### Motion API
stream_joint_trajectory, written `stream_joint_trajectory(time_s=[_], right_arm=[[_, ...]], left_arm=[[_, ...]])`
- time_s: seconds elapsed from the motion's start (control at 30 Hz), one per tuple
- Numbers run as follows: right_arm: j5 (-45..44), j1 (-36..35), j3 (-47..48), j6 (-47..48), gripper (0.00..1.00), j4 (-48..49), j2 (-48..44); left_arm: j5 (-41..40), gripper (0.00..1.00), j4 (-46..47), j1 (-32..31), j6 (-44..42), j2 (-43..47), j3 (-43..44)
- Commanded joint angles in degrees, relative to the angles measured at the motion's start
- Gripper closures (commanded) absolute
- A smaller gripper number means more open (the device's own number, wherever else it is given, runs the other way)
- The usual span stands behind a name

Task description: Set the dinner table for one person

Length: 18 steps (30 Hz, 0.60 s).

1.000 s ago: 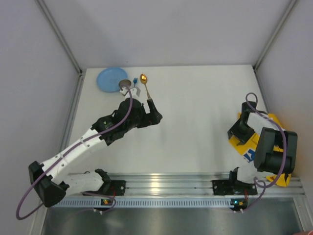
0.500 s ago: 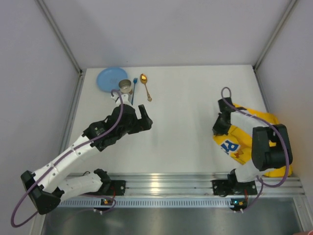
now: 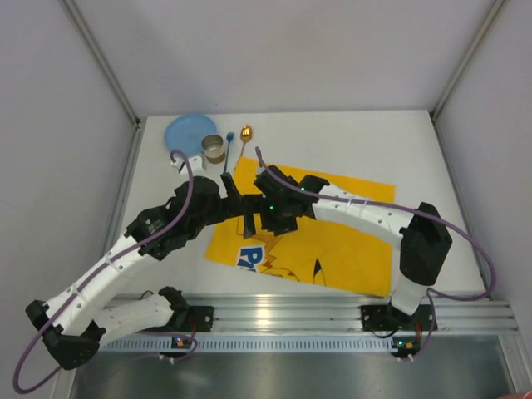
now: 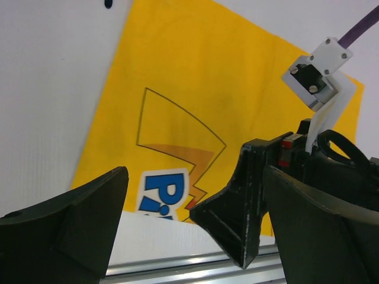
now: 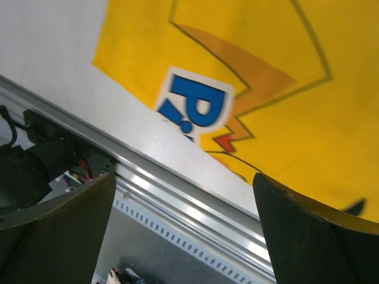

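Matte white dinner table (image 3: 366,150), ribbed rail (image 3: 274,309), left hand (image 3: 238,202) spread, right hand (image 5: 183,213) seemingly spread

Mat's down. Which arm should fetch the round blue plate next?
Left, probably. The round blue plate lies far left, nearer the open left claw; the right arm stretches across the yellow cloth placemat.

Left gripper (image 4: 195,177): jaws spread wide, nothing between them, above the left edge of the placemat (image 4: 237,89). Placemat yellow, lying flat on the white tabletop (image 4: 47,89); print shows blue letters on a white patch, an orange zigzag and a thin dark outline. Right arm (image 4: 337,171), black, over the placemat's right part; white mount (image 4: 317,74) and purple cable (image 4: 361,26) above it. Rail (image 4: 177,269) along the bottom.
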<state>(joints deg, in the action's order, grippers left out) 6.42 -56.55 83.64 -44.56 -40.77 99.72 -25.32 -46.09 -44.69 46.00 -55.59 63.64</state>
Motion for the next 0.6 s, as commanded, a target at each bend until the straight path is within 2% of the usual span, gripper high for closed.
stream_joint_trajectory(time_s=[0.0,0.13,0.27,0.37,0.57], right_arm=[[-5.6,2.1,0.5,1.2,0.0,-9.9,-5.9],[-12.0,4.3,-5.2,1.1,0.0,-12.8,-14.6],[-13.1,9.1,-16.7,-0.3,0.0,-13.0,-25.6],[-11.9,14.4,-21.9,0.6,0.0,-13.0,-29.9],[-11.3,16.9,-25.6,1.8,0.0,-13.2,-33.8]], left_arm=[[-1.9,0.01,-2.0,0.2,0.7,2.6,-1.0],[-0.8,0.01,0.0,0.2,0.4,2.5,-5.6],[1.1,0.01,6.0,0.4,-2.7,-1.7,-10.6],[2.9,0.01,11.3,0.6,-5.3,-10.4,-10.6],[10.6,0.01,22.1,6.7,-7.3,-24.8,-9.8]])
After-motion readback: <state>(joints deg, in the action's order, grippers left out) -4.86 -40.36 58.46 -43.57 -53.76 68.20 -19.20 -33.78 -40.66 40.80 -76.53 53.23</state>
